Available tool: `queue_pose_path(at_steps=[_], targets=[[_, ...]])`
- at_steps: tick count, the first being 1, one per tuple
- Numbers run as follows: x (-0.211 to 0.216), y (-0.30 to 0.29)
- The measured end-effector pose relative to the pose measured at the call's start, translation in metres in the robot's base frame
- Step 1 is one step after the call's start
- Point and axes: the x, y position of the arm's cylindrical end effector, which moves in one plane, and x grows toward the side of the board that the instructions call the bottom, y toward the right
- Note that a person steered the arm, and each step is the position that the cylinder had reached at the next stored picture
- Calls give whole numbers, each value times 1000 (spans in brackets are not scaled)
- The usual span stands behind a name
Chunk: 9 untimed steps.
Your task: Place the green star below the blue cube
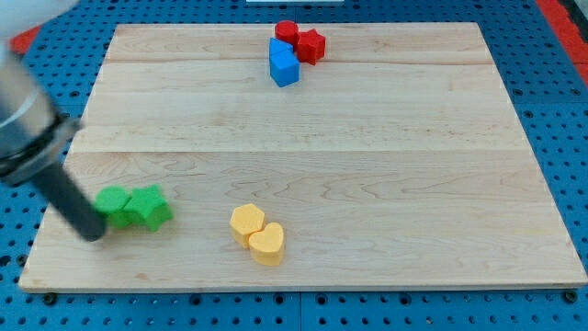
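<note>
Near the tabletop's [303,165] left edge, toward the view's bottom, my tip [92,232] is pressing close against the left side of a green block [113,205] (its shape is hard to make out, rounded perhaps). Just to the right of that block, and touching it, the green star [150,207] is sitting. With no fingers on this rod, nothing is being held; the tip is only resting at the blocks' side, and the rod is slanting up and away toward the view's top left, where it is blurring out.

Far across the board, near the view's top and a little left of centre, the blue cube [284,63] is lying well apart from the green pair. Touching it on its far side, a red round block [288,32] and a red star [310,45] are huddling together. Toward the view's bottom, around the middle, two yellow blocks are sitting side by side and touching: a yellow hexagon block [246,222] and a yellow heart [266,243].
</note>
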Motion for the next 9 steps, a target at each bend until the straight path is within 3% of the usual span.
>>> queue_pose_path(at_steps=[1,2,3,4,6,7,9], targets=[[-19,72],[-75,63],[-73,45],[-116,53],[-160,84],[-167,53],[-173,225]])
